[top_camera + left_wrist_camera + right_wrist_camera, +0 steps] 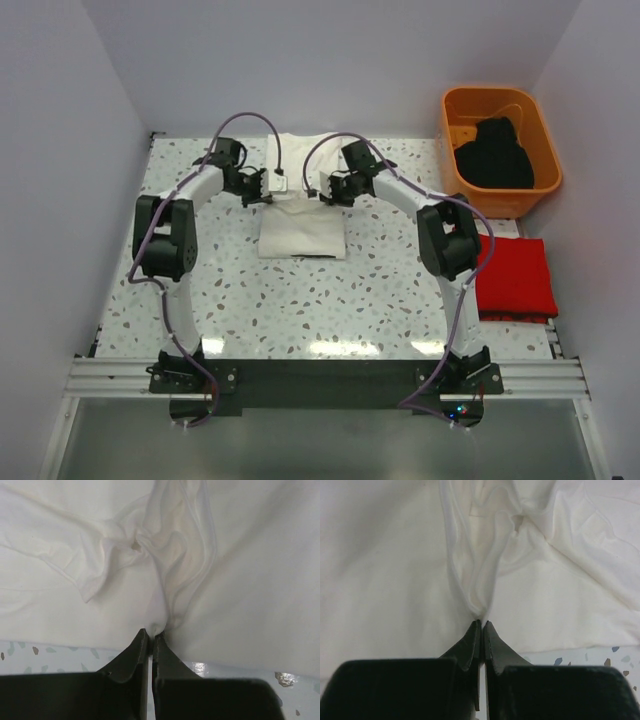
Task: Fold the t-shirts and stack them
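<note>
The left fingers and the right fingers are each clamped on a small puckered pinch of the white t-shirt. The shirt lies part-folded at the far side of the table and is gripped near its 11 and 1 o'clock corners. With so little cloth between the tips, either pinch may slip under a pull, and unequal travel of the two arms would likely skew the fold or drag the layers beneath. The red t-shirt at 3 o'clock and the black t-shirt in the orange tub at 2 o'clock lie well apart.
</note>
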Available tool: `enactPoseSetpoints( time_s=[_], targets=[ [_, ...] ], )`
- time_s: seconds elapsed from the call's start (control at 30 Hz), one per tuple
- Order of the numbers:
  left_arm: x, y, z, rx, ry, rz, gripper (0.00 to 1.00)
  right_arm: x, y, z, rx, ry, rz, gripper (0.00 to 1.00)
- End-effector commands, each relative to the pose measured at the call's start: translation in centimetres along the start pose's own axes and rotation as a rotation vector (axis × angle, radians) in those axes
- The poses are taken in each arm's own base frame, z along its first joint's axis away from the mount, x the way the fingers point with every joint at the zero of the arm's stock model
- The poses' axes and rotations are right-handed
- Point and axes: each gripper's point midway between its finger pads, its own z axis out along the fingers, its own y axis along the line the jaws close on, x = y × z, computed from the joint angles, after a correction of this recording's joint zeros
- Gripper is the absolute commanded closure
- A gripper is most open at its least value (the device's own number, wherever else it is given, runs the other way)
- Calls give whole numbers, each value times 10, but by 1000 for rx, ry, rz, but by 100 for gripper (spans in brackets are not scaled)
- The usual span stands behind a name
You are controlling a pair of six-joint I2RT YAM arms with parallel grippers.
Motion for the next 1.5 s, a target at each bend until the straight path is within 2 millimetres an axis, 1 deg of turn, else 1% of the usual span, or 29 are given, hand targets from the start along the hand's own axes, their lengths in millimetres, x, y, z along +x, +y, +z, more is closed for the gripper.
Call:
enactPoseSetpoints(
  time_s=[0.0, 0.23, 0.27, 0.33, 0.37, 0.4, 0.43, 0.5, 0.53, 0.57, 0.6, 0.63, 0.67, 0.7, 0.73, 0.77, 0.8, 0.83, 0.87, 0.9, 0.93, 0.97, 1.03, 1.07, 1.13, 1.17, 1.27, 1.3, 1.47],
  targets=[
    [-2, 29, -5, -70, -9, 22, 100, -14, -21, -5, 36, -51, -71, 100],
    [13, 39, 0, -109, 39, -23, 100, -7, -33, 1, 99, -33, -70, 100],
    [17, 41, -1, -121, 60, -36, 99, -6, -41, 0, 137, -24, -68, 96],
    [21, 49, -4, -166, 85, -75, 90, -6, -49, -5, 176, -13, -65, 78],
    [25, 61, -11, -228, 107, -120, 77, -9, -61, -9, 234, -12, -61, 68],
    [30, 68, -18, -262, 117, -154, 74, -9, -66, -13, 261, -9, -54, 60],
    [30, 75, -27, -296, 116, -179, 63, -15, -74, -20, 295, -10, -51, 58],
    [36, 86, -47, -376, 106, -282, 51, -18, -89, -35, 370, 8, -17, 49],
    [30, 91, -63, -416, 94, -301, 41, -18, -93, -41, 389, 15, -4, 47],
    [31, 97, -76, -466, 71, -350, 40, -21, -97, -55, 419, 20, 27, 47],
    [35, 88, -78, -473, 68, -388, 39, -24, -97, -62, 424, 19, 43, 47],
    [26, 93, -94, -531, 47, -409, 39, -30, -91, -73, 416, 14, 79, 47],
    [25, 87, -97, -527, 45, -426, 39, -32, -85, -77, 400, 13, 95, 49],
    [26, 71, -93, -489, 41, -446, 39, -37, -79, -83, 380, 4, 109, 50],
    [9, 55, -96, -432, 1, -441, 40, -34, -66, -84, 342, 12, 148, 52],
    [4, 44, -95, -395, -15, -416, 40, -47, -52, -89, 298, -29, 157, 56],
    [5, 21, -87, -336, -26, -428, 40, -50, -41, -90, 256, -42, 178, 60],
    [-11, 8, -91, -291, -75, -387, 41, -50, -22, -89, 193, -33, 215, 62],
    [-12, -12, -82, -239, -79, -385, 42, -55, -7, -88, 156, -39, 224, 67],
    [-19, -22, -82, -213, -82, -361, 44, -58, 5, -85, 119, -44, 230, 69],
    [-21, -39, -77, -160, -72, -327, 44, -53, 26, -79, 58, -27, 250, 72],
    [-22, -59, -66, -107, -68, -316, 45, -58, 38, -77, 26, -29, 242, 74],
    [-26, -77, -63, -77, -65, -247, 45, -55, 66, -69, -49, -14, 247, 76],
    [-25, -96, -54, -41, -55, -234, 44, -57, 79, -63, -82, -9, 234, 76],
    [-27, -105, -48, -35, -36, -149, 44, -52, 100, -51, -113, 18, 215, 73],
    [-23, -116, -44, -16, -23, -139, 44, -50, 105, -48, -114, 25, 205, 72],
    [-18, -126, -35, 3, -4, -78, 42, -37, 114, -31, -100, 51, 174, 65],
    [-16, -128, -34, 7, 6, -62, 41, -37, 110, -25, -73, 43, 156, 65],
    [-3, -123, -30, -41, 53, -4, 40, -26, 122, -8, -80, 90, 130, 63]
  ],
)
